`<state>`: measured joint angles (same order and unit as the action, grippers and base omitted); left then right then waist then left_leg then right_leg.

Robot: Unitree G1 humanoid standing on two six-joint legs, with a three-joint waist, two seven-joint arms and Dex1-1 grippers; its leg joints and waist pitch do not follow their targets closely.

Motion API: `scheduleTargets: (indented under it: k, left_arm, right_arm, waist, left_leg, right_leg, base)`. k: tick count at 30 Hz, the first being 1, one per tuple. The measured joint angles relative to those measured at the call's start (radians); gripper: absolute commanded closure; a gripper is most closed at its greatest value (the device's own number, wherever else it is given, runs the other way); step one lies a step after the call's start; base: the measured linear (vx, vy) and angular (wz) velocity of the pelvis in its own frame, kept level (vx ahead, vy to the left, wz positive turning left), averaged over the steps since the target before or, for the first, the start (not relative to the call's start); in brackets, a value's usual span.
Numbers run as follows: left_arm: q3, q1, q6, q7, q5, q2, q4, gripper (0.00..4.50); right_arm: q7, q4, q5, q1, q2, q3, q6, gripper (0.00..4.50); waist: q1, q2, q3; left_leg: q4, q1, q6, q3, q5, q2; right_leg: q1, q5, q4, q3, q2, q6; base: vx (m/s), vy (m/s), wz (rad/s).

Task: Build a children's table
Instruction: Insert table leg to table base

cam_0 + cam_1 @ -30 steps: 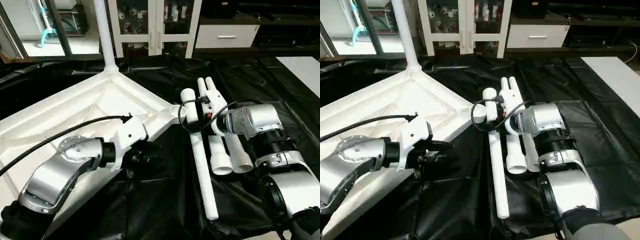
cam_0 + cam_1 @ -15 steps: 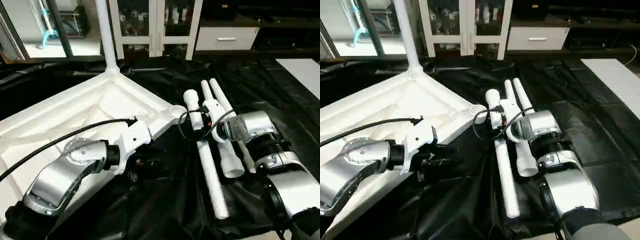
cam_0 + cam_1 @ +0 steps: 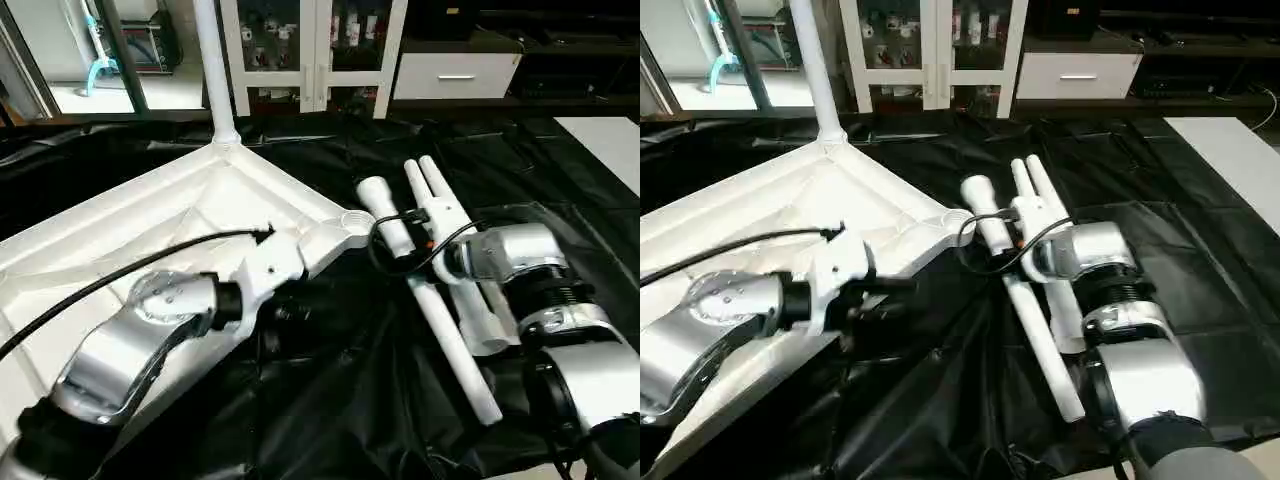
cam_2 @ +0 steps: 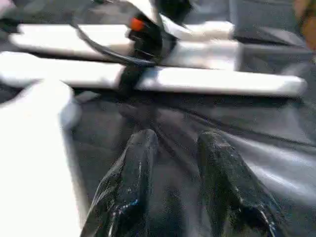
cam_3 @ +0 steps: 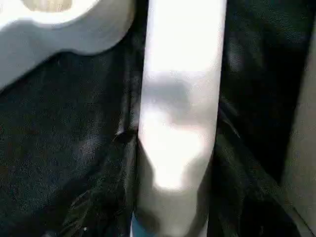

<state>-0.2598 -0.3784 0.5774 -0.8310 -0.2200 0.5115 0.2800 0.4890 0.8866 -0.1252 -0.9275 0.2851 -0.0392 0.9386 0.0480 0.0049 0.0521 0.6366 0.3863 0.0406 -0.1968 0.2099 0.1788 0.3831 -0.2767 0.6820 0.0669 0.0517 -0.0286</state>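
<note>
The white tabletop [image 3: 150,215] lies underside up at the left, with one leg [image 3: 208,60] standing in its far corner socket. Its near corner socket [image 3: 355,218] is empty. Three loose legs lie on the black sheet to the right. My right gripper [image 3: 400,248] is shut on the nearest leg [image 3: 440,325] close to its thick end, a short way from that socket; in the right wrist view this leg [image 5: 180,113] sits tight between the dark fingers. My left gripper [image 4: 178,140] is open and empty, low over the sheet beside the tabletop's near edge.
The two other legs [image 3: 470,300] lie side by side under my right forearm. A black sheet [image 3: 340,400] covers the floor. Glass-door cabinets [image 3: 315,50] and a white drawer unit [image 3: 455,75] stand at the back. A white panel [image 3: 605,135] lies far right.
My right gripper's fingers have drawn in onto the leg, and the leg's thin near end has swung out to the right. The left gripper has kept its place and opening.
</note>
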Motion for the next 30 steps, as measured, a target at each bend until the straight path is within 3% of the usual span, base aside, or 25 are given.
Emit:
scheduleTargets:
  k: [3,6,9,10,12,13,16,19,21,23,24,25,27,29,30]
  left_arm:
    - [0.028,-0.048,-0.055,0.049,0.032,-0.009,-0.026,2.93]
    - [0.025,-0.128,-0.174,0.119,0.128,-0.005,-0.102,2.93]
    - [0.018,-0.194,-0.264,0.139,0.189,0.000,-0.123,2.66]
    - [0.007,-0.218,-0.271,0.137,0.196,-0.009,-0.123,2.59]
    - [0.027,-0.223,-0.179,0.150,0.131,-0.106,-0.102,2.54]
    - [0.056,-0.222,-0.079,0.184,0.051,-0.212,-0.090,2.27]
    - [0.116,-0.224,0.134,0.269,-0.129,-0.375,-0.071,2.18]
    - [0.193,-0.226,0.243,0.327,-0.204,-0.440,-0.122,1.79]
    - [0.236,-0.226,0.275,0.361,-0.218,-0.463,-0.178,1.81]
    - [0.315,-0.227,0.315,0.404,-0.252,-0.514,-0.221,1.75]
    - [0.349,-0.227,0.326,0.421,-0.266,-0.534,-0.230,1.42]
    - [0.373,-0.229,0.345,0.436,-0.290,-0.553,-0.237,1.42]
    - [0.400,-0.238,0.372,0.469,-0.308,-0.560,-0.238,1.42]
    - [0.410,-0.248,0.393,0.498,-0.319,-0.558,-0.237,1.00]
    - [0.421,-0.250,0.401,0.511,-0.331,-0.566,-0.237,1.00]
  right_arm:
    - [-0.006,-0.025,-0.023,-0.026,0.003,-0.038,0.011,2.81]
    - [-0.017,-0.063,-0.057,-0.038,0.002,-0.082,0.029,2.82]
    - [-0.047,-0.084,-0.106,-0.062,-0.005,-0.160,0.033,2.82]
    - [-0.073,-0.089,-0.135,-0.075,-0.016,-0.213,0.023,2.82]
    - [-0.099,-0.103,-0.191,-0.095,-0.039,-0.288,-0.024,2.82]
    - [-0.102,-0.126,-0.229,-0.101,-0.053,-0.327,-0.067,2.82]
    - [-0.098,-0.185,-0.296,-0.119,-0.089,-0.376,-0.147,2.82]
    - [-0.091,-0.230,-0.353,-0.121,-0.103,-0.444,-0.208,2.82]
    - [-0.087,-0.256,-0.373,-0.121,-0.116,-0.468,-0.229,2.82]
    - [-0.083,-0.276,-0.387,-0.121,-0.122,-0.481,-0.245,2.82]
    - [-0.081,-0.287,-0.392,-0.121,-0.129,-0.484,-0.250,2.82]
    - [-0.075,-0.298,-0.396,-0.121,-0.133,-0.484,-0.254,2.82]
    - [-0.069,-0.312,-0.417,-0.121,-0.148,-0.484,-0.259,2.82]
    - [-0.068,-0.329,-0.435,-0.121,-0.158,-0.481,-0.266,2.82]
    - [-0.068,-0.334,-0.437,-0.121,-0.158,-0.480,-0.268,2.82]
  waist:
    - [-0.007,0.001,0.000]
    - [-0.009,0.001,0.000]
    - [-0.007,0.001,0.000]
    - [-0.005,0.001,0.000]
    - [-0.001,0.004,0.000]
    - [0.006,0.004,0.000]
    - [0.012,0.004,0.000]
    - [0.014,0.004,0.000]
    - [0.013,0.004,0.000]
    - [0.010,0.004,0.000]
    - [0.009,0.004,0.000]
    - [0.010,0.003,0.000]
    - [0.010,0.004,0.000]
    - [0.011,0.004,0.000]
    - [0.012,0.004,0.000]
  left_leg:
    - [0.000,0.000,0.000,0.000,0.000,0.000]
    - [0.000,0.000,0.000,0.000,0.000,0.001]
    - [0.000,0.001,-0.001,0.000,0.001,0.001]
    - [0.000,0.001,-0.001,0.000,0.001,0.000]
    - [0.000,0.000,-0.001,-0.001,0.001,-0.001]
    - [0.000,0.001,-0.002,-0.001,0.001,-0.002]
    - [0.001,0.001,-0.003,-0.002,0.002,-0.002]
    - [0.001,0.001,-0.004,-0.001,0.002,-0.001]
    - [0.001,0.001,-0.008,-0.001,0.003,-0.001]
    - [0.002,0.001,-0.010,-0.001,0.003,-0.002]
    - [0.002,0.002,-0.010,-0.001,0.003,-0.002]
    - [0.002,0.002,-0.011,-0.001,0.003,-0.002]
    - [0.003,0.002,-0.011,-0.001,0.003,-0.002]
    - [0.003,0.002,-0.012,-0.001,0.004,-0.002]
    - [0.003,0.002,-0.012,-0.001,0.004,-0.002]
  right_leg:
    - [0.000,0.000,0.000,0.000,0.000,0.000]
    - [0.000,0.000,0.000,0.000,-0.001,0.000]
    - [0.000,0.000,0.000,0.000,0.000,0.000]
    - [0.000,0.000,0.000,0.000,0.000,0.000]
    - [0.000,0.000,0.000,0.000,0.002,0.000]
    - [0.000,0.000,0.000,0.000,0.003,0.000]
    - [0.000,0.000,0.000,0.000,0.003,0.000]
    - [0.000,0.000,0.001,0.000,0.002,0.000]
    - [0.000,0.000,0.001,0.000,0.002,0.000]
    - [0.000,0.001,0.001,0.000,0.002,0.001]
    - [0.000,0.001,0.001,0.000,0.003,0.001]
    - [0.000,0.001,0.000,0.000,0.003,0.001]
    - [0.001,0.001,0.000,0.000,0.003,0.001]
    - [0.001,0.001,0.000,0.000,0.003,0.001]
    - [0.001,0.001,0.000,0.000,0.003,0.001]
  base:
    - [0.000,0.000,0.00]
    - [0.000,0.000,0.00]
    - [0.000,0.000,0.00]
    - [0.000,0.000,0.00]
    - [0.000,0.000,0.00]
    - [0.000,0.000,0.00]
    - [0.000,0.000,0.00]
    - [0.000,0.000,0.00]
    - [0.000,0.000,0.00]
    - [0.000,0.000,0.00]
    - [0.000,0.000,0.00]
    - [0.000,0.000,0.00]
    - [0.000,0.000,0.00]
    - [0.000,0.000,0.00]
    - [0.000,0.000,0.00]
